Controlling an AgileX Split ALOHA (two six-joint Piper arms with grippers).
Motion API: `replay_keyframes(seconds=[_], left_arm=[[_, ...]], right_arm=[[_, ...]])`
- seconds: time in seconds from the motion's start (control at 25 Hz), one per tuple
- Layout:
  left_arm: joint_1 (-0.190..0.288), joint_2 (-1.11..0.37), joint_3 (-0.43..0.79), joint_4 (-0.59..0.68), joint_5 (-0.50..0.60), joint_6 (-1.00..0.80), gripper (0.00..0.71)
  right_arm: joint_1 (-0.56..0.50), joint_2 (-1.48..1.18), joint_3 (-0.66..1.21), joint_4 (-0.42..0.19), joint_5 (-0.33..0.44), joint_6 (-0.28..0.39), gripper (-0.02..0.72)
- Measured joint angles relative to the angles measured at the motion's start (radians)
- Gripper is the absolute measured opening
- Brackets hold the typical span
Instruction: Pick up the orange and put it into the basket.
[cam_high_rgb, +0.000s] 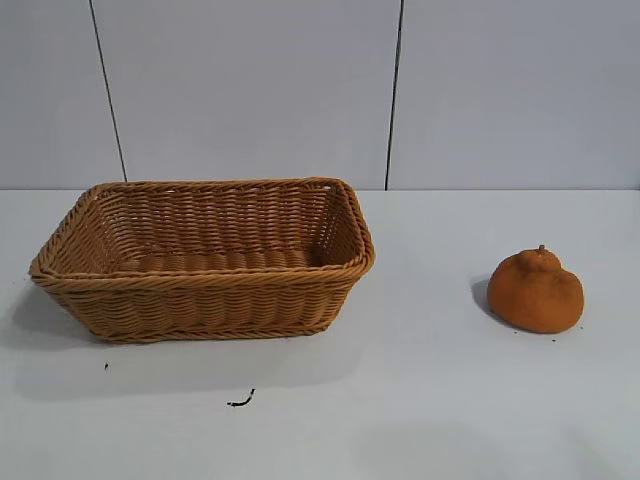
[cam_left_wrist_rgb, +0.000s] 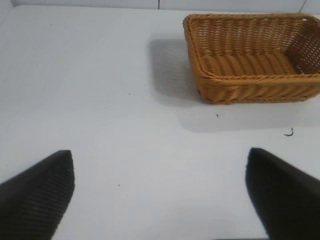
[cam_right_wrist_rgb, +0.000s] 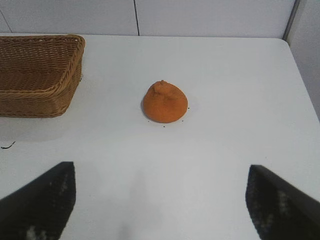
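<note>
Orange (cam_high_rgb: 536, 292): I judge it light, rough-skinned, lumpy; grip the broad sides below the knob.
Right claw (cam_right_wrist_rgb: 160, 200): open, empty.
Left claw (cam_left_wrist_rgb: 160, 195): open, idle.
Basket (cam_high_rgb: 205, 275): empty.

White table (cam_high_rgb: 420, 400) under soft even light; pale grey panelled wall (cam_high_rgb: 250, 90) behind, with dark vertical seams (cam_high_rgb: 395, 95).

Only fingertips of the robot show. The left gripper (cam_left_wrist_rgb: 160, 195) has two black wedge-shaped fingers (cam_left_wrist_rgb: 37, 192) with a fine ribbed texture. The right gripper (cam_right_wrist_rgb: 160, 200) has matching black fingers (cam_right_wrist_rgb: 40, 200), their inner faces flecked with pale scuffs.
</note>
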Motion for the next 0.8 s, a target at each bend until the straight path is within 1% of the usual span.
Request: replay_keyframes(seconds=[0.28,0.4,0.64,0.8], left_arm=[[0.0,0.0,0.0,0.0,0.0,0.0,0.666],[0.0,0.0,0.0,0.0,0.0,0.0,0.666],[0.0,0.0,0.0,0.0,0.0,0.0,0.666],[0.0,0.0,0.0,0.0,0.0,0.0,0.666]], right_arm=[[0.0,0.0,0.0,0.0,0.0,0.0,0.631],[0.0,0.065,-0.029,0.0,-0.001,0.011,0.631],[0.0,0.448,-0.187,0.002,-0.027,0.026,0.631],[0.0,0.756,-0.326,0.02,-0.03,0.027,0.631]])
